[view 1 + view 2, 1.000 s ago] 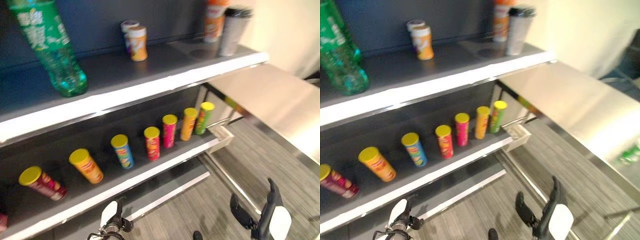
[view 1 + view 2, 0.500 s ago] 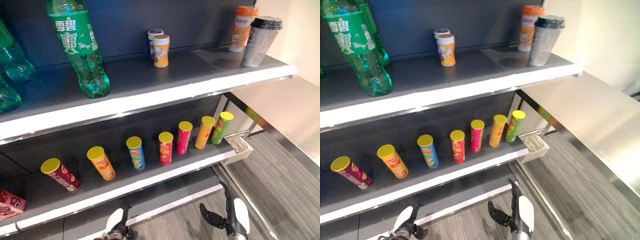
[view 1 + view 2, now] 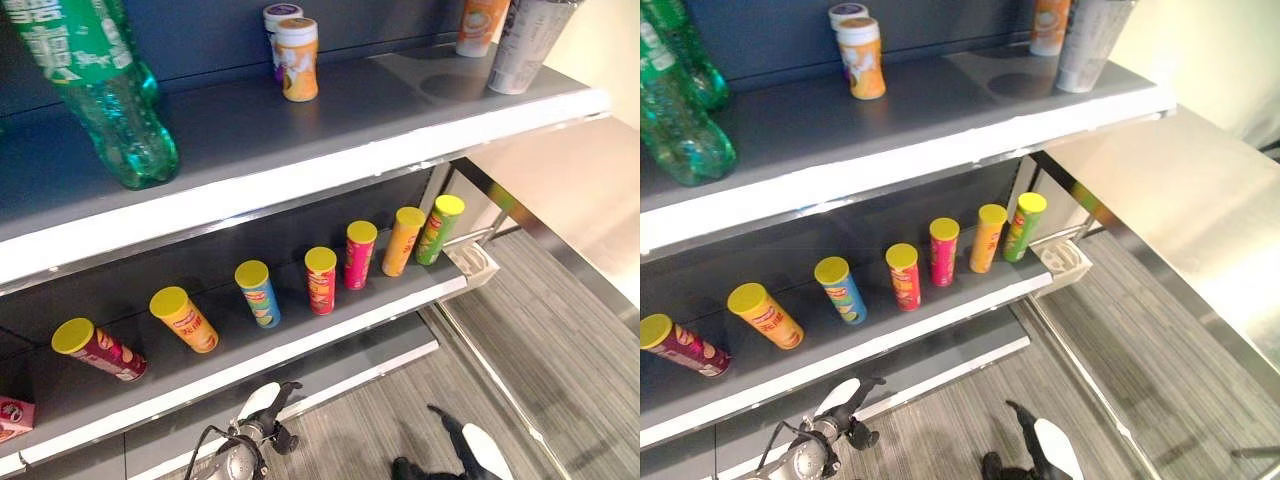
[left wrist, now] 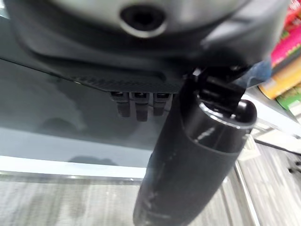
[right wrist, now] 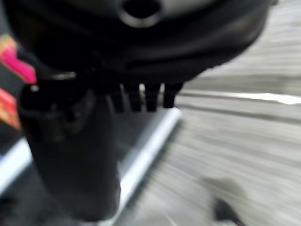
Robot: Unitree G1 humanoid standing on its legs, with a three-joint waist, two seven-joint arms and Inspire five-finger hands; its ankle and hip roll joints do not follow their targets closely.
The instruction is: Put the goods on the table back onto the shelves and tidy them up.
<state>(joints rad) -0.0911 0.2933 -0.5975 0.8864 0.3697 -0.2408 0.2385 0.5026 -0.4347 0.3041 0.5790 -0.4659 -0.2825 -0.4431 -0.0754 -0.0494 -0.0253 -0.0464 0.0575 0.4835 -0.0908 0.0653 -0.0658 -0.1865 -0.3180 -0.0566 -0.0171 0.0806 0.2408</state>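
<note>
Both arms hung low in front of the shelves. The left robot hand (image 3: 262,408) sat below the front edge of the lower shelf (image 3: 300,345), and its wrist view showed the fingers (image 4: 136,102) straight and relaxed beside the thumb, holding nothing. The right robot hand (image 3: 470,452) hung over the striped floor (image 3: 560,340), also with loose, straight fingers (image 5: 143,98) and nothing in it. With both hands free, I judge the robot was between picks, with no item in hand to put away.

On the lower shelf a row of chip cans stood unevenly spaced, closer together at the right, running from the left end to the right end: a dark red can (image 3: 95,347) leaning hard, an orange can (image 3: 183,318), a blue can (image 3: 259,292), a red can (image 3: 320,279), a pink can (image 3: 359,253), another orange can (image 3: 404,239) and a green can (image 3: 438,228) near the right corner. The last two stood just beside each other. The uneven spacing and tilt suggest the row wanted tidying.

On the upper shelf (image 3: 330,150) a green bottle (image 3: 105,95) stood near the front edge at the left, two small tubs (image 3: 293,55) at the back, and two tall cups (image 3: 505,30) at the right corner.

The steel tabletop (image 3: 1160,210) lay beyond the right end of the shelves; no goods could be made out on the part that showed. Reaching it meant turning away from the shelves, and the upper shelf's right corner jutted close to its edge.
</note>
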